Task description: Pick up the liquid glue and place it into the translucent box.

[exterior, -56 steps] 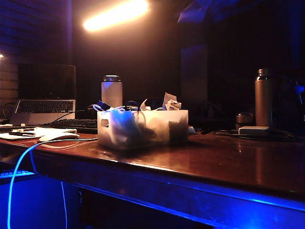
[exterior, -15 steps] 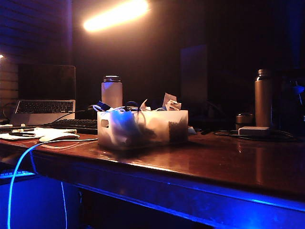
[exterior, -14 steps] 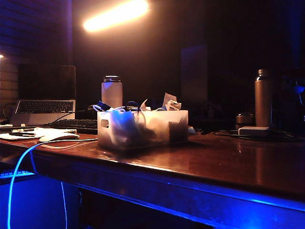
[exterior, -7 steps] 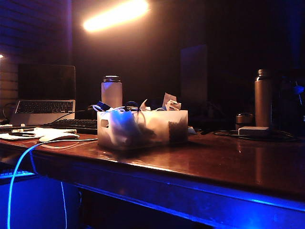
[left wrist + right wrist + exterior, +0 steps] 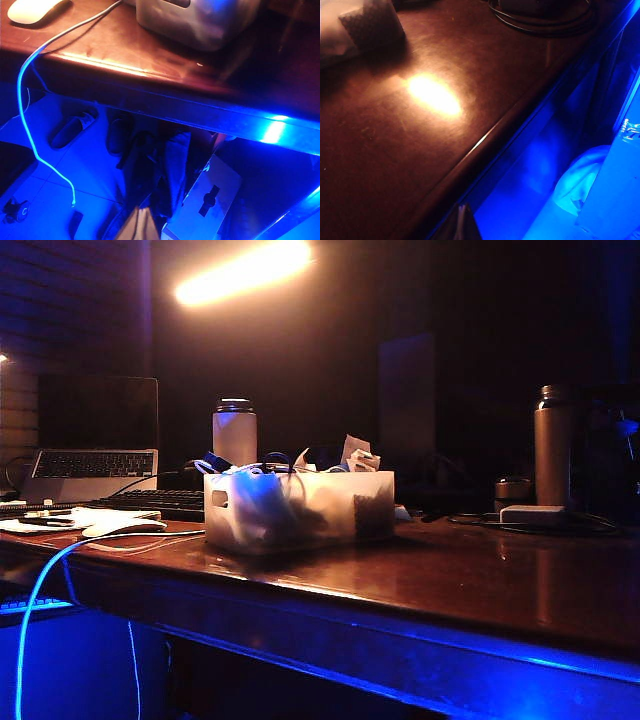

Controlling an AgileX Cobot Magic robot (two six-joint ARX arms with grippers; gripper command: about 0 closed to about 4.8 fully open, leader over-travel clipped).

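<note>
Liquid glue cannot be picked out among the clutter filling the translucent box (image 5: 298, 505), which stands left of the middle on the wooden table (image 5: 470, 580). Left gripper (image 5: 142, 225) and right gripper (image 5: 462, 222) hang before the table's near edge, fingers pressed together, holding nothing.

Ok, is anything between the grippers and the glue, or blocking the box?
The glue can't be picked out in this dark. Left gripper and right gripper hang off the table edge; only bare tabletop lies toward the translucent box, whose top is heaped with clutter.
</note>
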